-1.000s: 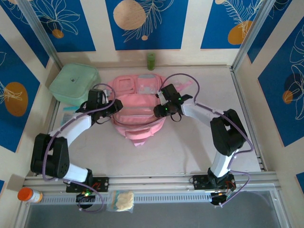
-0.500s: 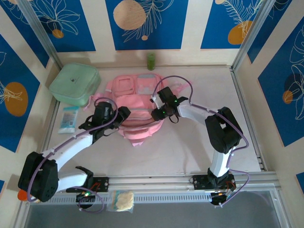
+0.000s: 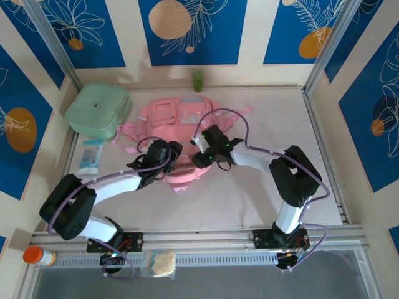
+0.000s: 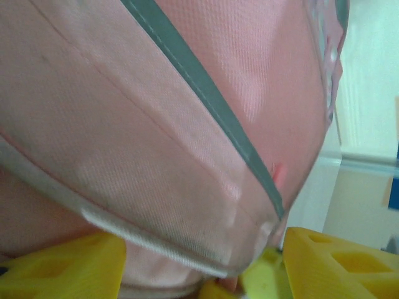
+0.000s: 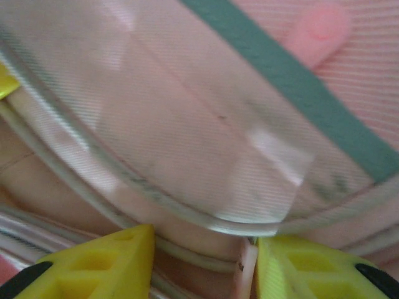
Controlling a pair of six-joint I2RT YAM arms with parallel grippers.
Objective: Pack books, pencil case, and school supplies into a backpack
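Item: backpack point(image 3: 177, 121), soft, pink, child-sized. It lies flat at the centre of the pale desk point(image 3: 249, 199), with straps trailing to the left and the far right and its near end between the two arms.

Position against the left tool point(image 3: 176, 164): this meets the backpack's near-left edge. In the left wrist view its yellow fingers point(image 4: 340, 265) stand well apart with pink cloth bulging between them; grasping or released cannot be told.

Position against the right tool point(image 3: 197, 159): this sits at the near-right edge, just beside the other. In the right wrist view its yellow fingers point(image 5: 109, 261) stand apart, with a thin pink tab by the right finger.

Materials: fine-weave pink cloth; grey-green zip tape point(image 4: 206, 118) running on the diagonal; pale corded piping point(image 5: 81, 187) along the seams; a shiny translucent panel point(image 5: 187, 124), finely ribbed and catching glare; a small rounded pink tab point(image 5: 321, 28) beside the tape. The front pockets are squarish with rounded corners.

Also on the desk, all well apart from both tools: mint-green box point(image 3: 98, 110), square and lidded, far left; teal packet point(image 3: 91, 156) just near of it; small green bottle point(image 3: 198, 80), upright at the far wall
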